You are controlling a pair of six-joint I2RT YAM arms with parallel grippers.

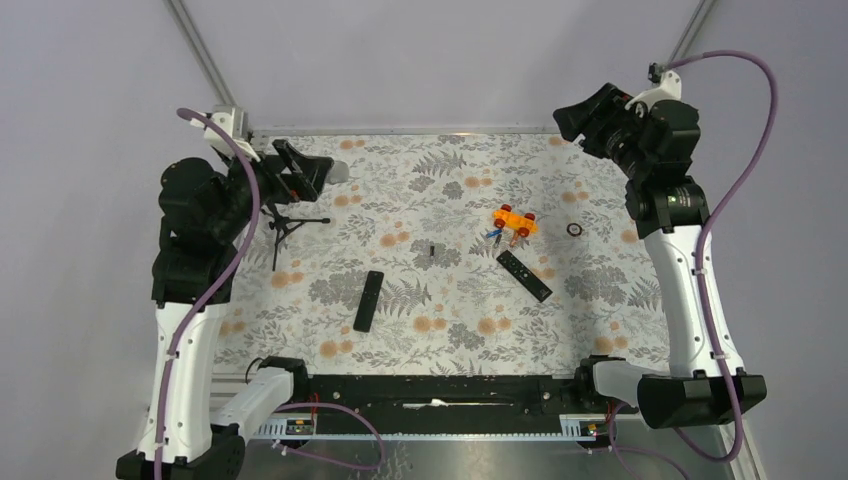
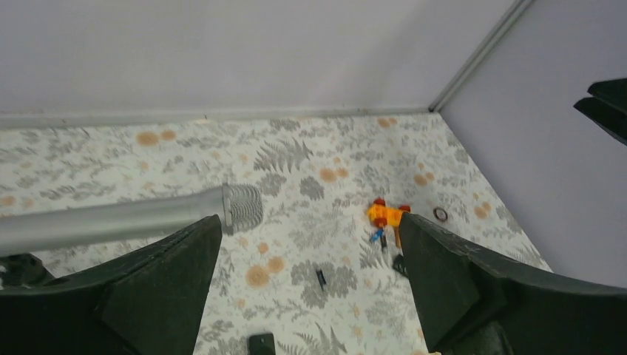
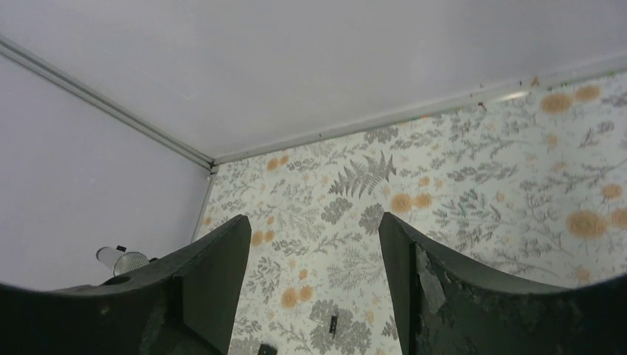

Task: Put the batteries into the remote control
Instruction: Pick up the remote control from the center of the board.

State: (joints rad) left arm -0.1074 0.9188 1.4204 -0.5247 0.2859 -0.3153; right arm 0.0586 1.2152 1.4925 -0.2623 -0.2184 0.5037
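The plain black remote control (image 1: 368, 301) lies left of the table's centre; only its far end (image 2: 260, 344) shows in the left wrist view. Two tiny batteries, one blue (image 1: 494, 235) and one orange-tinted (image 1: 513, 240), lie beside an orange toy block (image 1: 514, 219); the left wrist view shows the blue battery (image 2: 378, 237) there too. A small dark piece (image 1: 432, 251) lies on the cloth between the remote and the block. My left gripper (image 2: 310, 222) hangs open and empty, high over the back left. My right gripper (image 3: 312, 218) hangs open and empty, high over the back right.
A second black remote (image 1: 524, 275), button face up, lies right of centre near the block. A small dark ring (image 1: 574, 229) sits further right. A black tripod (image 1: 285, 225) with a silver cylinder (image 2: 148, 214) stands at the back left under my left gripper. Grey walls close the back and sides.
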